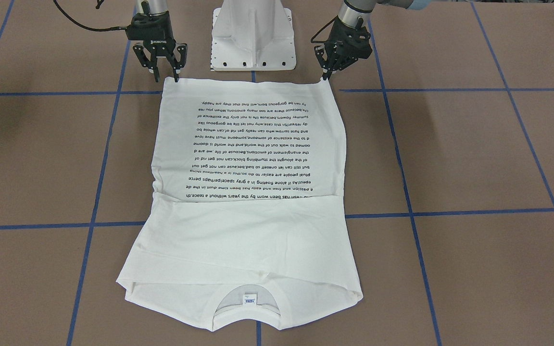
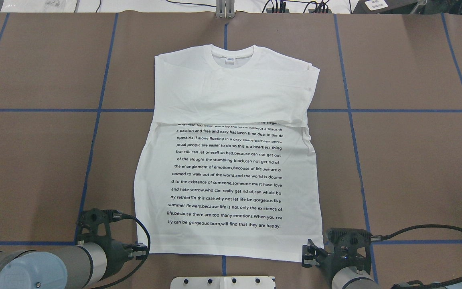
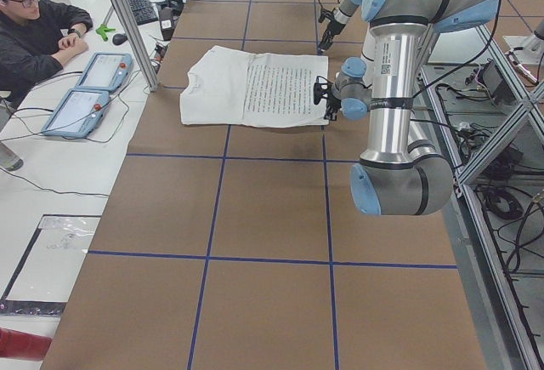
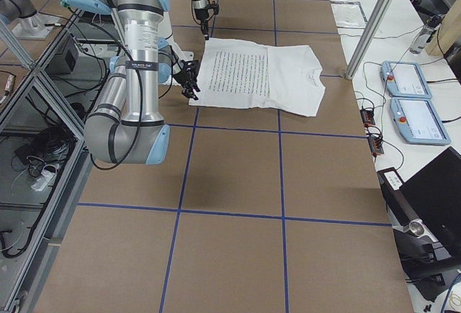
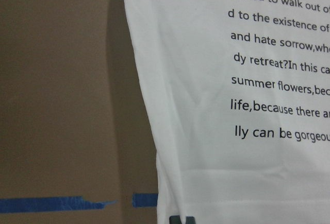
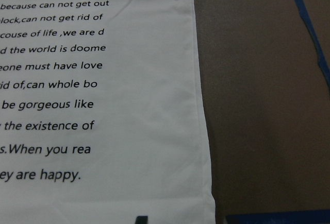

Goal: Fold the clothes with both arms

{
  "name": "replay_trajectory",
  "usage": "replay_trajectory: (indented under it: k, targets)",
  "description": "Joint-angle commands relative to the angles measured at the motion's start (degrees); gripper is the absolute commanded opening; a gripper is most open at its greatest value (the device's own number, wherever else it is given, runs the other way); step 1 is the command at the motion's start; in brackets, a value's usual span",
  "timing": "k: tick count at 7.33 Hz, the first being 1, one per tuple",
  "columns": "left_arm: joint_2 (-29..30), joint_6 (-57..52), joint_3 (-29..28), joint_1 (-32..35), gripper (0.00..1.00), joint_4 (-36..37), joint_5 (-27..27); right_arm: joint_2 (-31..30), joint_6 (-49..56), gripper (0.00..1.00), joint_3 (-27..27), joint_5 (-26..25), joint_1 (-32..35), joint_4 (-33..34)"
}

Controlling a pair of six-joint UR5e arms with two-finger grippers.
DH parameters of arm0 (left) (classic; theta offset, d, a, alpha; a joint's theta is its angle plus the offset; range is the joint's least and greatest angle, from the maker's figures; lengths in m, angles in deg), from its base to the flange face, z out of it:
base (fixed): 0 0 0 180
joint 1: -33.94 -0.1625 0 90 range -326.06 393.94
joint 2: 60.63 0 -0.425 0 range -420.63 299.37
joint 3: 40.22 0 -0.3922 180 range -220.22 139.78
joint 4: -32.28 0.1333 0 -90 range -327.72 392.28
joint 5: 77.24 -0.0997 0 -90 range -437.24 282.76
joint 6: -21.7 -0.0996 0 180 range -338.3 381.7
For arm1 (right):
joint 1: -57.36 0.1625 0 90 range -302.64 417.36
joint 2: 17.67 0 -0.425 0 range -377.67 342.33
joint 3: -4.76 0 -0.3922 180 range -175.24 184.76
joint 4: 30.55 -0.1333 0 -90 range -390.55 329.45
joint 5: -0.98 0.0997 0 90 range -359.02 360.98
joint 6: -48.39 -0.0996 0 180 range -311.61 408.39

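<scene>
brown blue-taped table (image 2: 415, 160) under white t-shirt (image 2: 231, 92)

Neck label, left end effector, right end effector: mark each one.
neck label (image 1: 249, 298), exterior front-facing view, middle of the tag inside the collar
left end effector (image 1: 327, 74), exterior front-facing view, between its fingertips
right end effector (image 1: 166, 76), exterior front-facing view, between its fingertips

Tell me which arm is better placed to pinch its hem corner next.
Right, marginally: the right pincer stands open astride a hem corner of the T-shirt, ready to close. The left pincer also reaches its corner, but its opening is unclear.
</scene>
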Motion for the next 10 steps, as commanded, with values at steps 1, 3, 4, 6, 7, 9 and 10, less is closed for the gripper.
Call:
replay_trajectory:
  k: [1,3,4,6,7,9,10]
  targets:
    - [0.1,0.1,0.09,0.0,0.0,0.0,0.0,0.18,-0.01,0.56,-0.96,-0.2,-0.48,-0.01]
    - [-0.08,0.1,0.17,0.09,0.0,0.0,0.0,0.18,-0.53,0.53,-2.1,-0.37,-1.01,-0.01]
    - [-0.25,0.1,0.26,0.0,0.0,0.0,0.0,0.18,-0.54,0.52,-2.19,-0.55,-1.19,-0.01]
    - [-0.43,0.19,0.61,0.0,0.0,-0.09,0.0,0.18,-0.54,0.49,-2.45,-0.81,-2.07,-0.01]
    - [-0.43,0.19,0.61,0.09,0.0,-0.09,0.0,0.18,-0.54,0.47,-2.54,-0.9,-2.51,0.08]
    - [-0.43,0.19,0.7,0.09,0.0,-0.09,0.0,0.35,-0.54,0.45,-3.33,-0.9,-2.69,-0.01]
    - [-0.52,0.19,1.05,0.09,0.0,-0.09,0.0,0.36,-0.54,0.44,-3.68,-0.9,-2.77,0.08]
